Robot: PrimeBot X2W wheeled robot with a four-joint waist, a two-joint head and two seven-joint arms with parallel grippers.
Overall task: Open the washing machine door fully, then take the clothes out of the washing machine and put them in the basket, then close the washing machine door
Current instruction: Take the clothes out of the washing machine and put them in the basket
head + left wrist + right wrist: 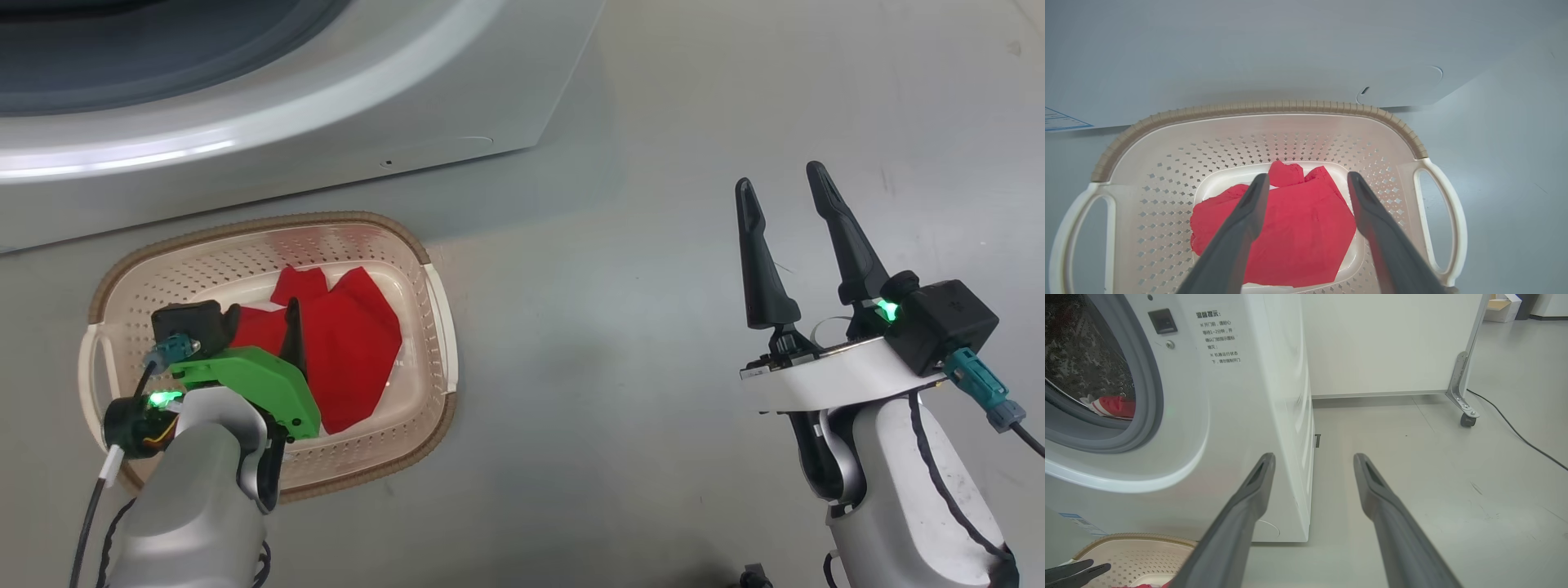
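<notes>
The cream basket (437,327) sits on the floor in front of the white washing machine (343,139). A red piece of the clothes (351,351) lies loose in its bottom. My left gripper (261,327) hangs over the basket, open, its fingers (1249,212) apart just above the red cloth (1306,228) and holding nothing. My right gripper (780,178) is open and empty above the bare floor to the right. Inside the drum (1081,363), more red and white clothes (1112,406) lie behind the grey seal (1147,400). The washing machine door is out of view.
A white panel on a castor (1468,418) stands behind the machine's right side. A dark cable (1515,433) runs over the floor there. Grey floor (653,367) stretches to the right of the basket (1126,549).
</notes>
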